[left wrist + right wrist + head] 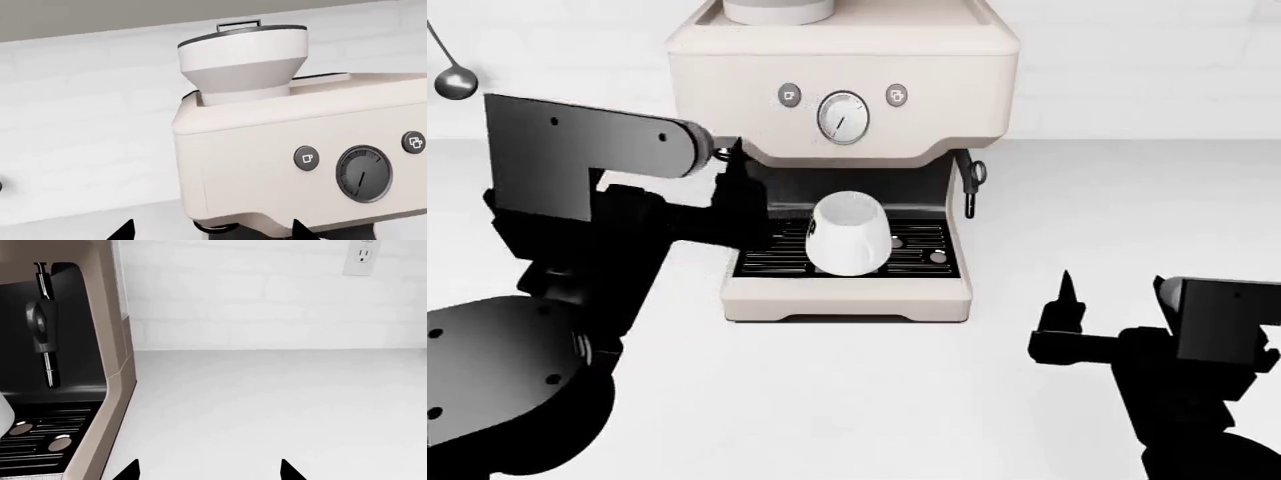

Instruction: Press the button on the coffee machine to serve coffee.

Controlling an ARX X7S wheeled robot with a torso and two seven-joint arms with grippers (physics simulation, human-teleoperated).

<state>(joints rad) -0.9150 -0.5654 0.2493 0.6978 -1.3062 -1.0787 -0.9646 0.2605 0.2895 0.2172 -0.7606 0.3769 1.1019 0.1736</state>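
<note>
The cream-beige coffee machine (842, 60) stands at the back of the white counter. A round dial (842, 117) sits between its two small buttons: the left button (789, 95) and the right button (897, 95). A white cup (849, 233) stands on the black drip tray (928, 262). My left gripper (737, 185) is open at the machine's front left corner, below the buttons. In the left wrist view the left gripper (212, 232) faces the single-cup button (306, 158) and the dial (363, 173). My right gripper (1110, 290) hangs open over bare counter to the right.
A steam wand (970, 180) hangs at the machine's right side, and the same steam wand (43, 325) shows in the right wrist view. A bean hopper (241, 60) tops the machine. A wall outlet (363, 255) and a hanging ladle (454, 80) are on the white brick wall.
</note>
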